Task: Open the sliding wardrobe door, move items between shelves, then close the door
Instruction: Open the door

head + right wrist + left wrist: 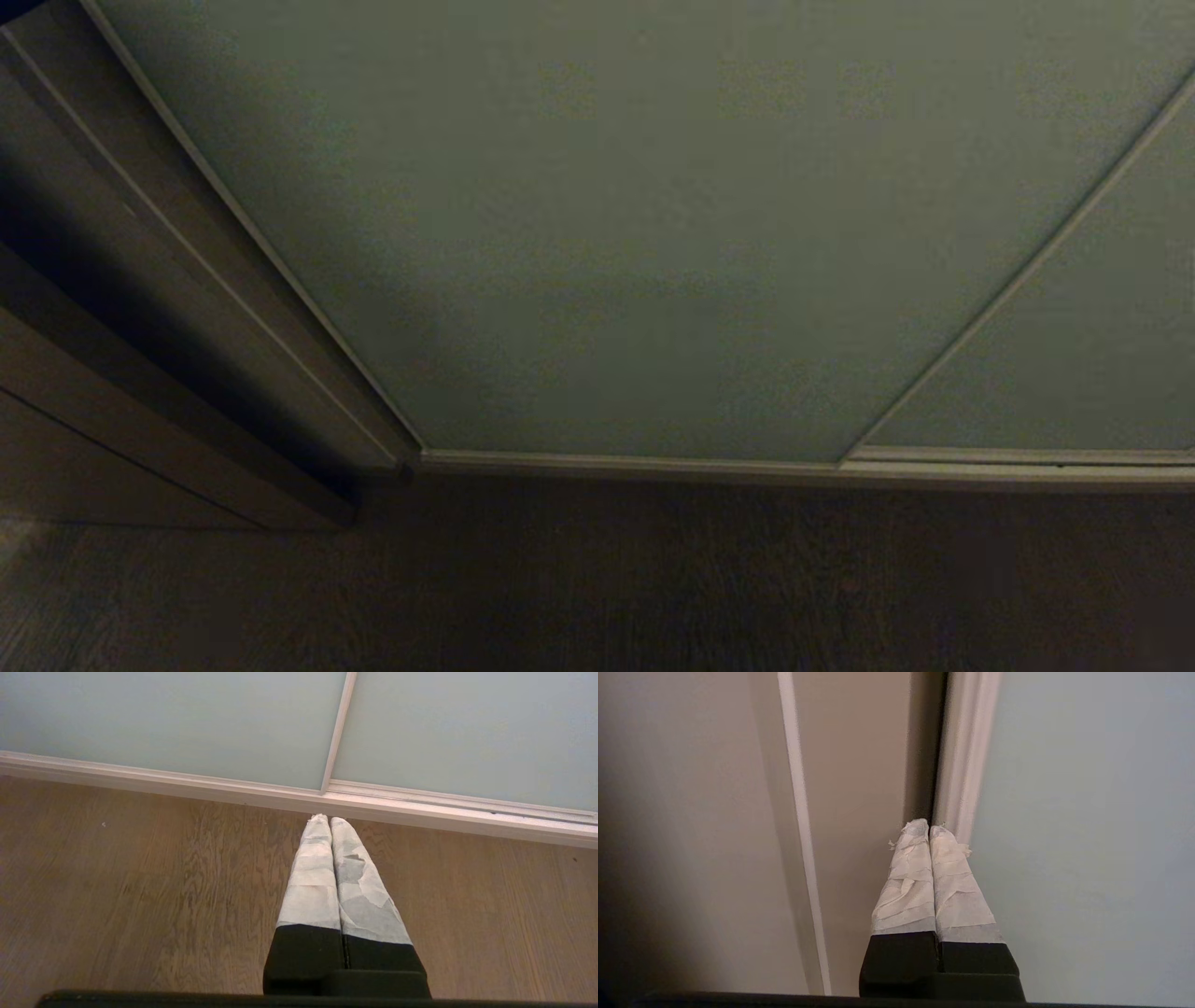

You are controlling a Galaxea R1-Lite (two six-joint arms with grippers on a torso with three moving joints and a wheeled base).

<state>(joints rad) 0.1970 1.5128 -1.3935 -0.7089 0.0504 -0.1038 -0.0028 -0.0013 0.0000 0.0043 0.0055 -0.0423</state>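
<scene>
the tall matte pale grey-green sliding wardrobe door (607, 233) fills the far side of the head view and stands fully closed; its thin light frame edge (966, 751) sits against the dark brown wooden side panel (140, 280) on the left. a second grey-green panel (1102, 345) lies to the right. no shelf or toy is visible.

the left pincer (929, 828), tape-wrapped tips pressed together and holding nothing, points at the dark seam between the frame edge and the side panel. whether the tips touch the frame cannot be told. the right pincer (330, 820), also pressed together and empty, hangs over the brown wood-grain floor (140, 896), near the bottom rail (420, 807).

risks from here:
- closed tips may slip off the narrow frame edge, because the tape gives little purchase on a smooth lip.
- tips driven into the seam may jam against the side panel.
- an off-axis push may bind the door in its rail.

count: two door panels, one side panel, two pincers, no items in view.
</scene>
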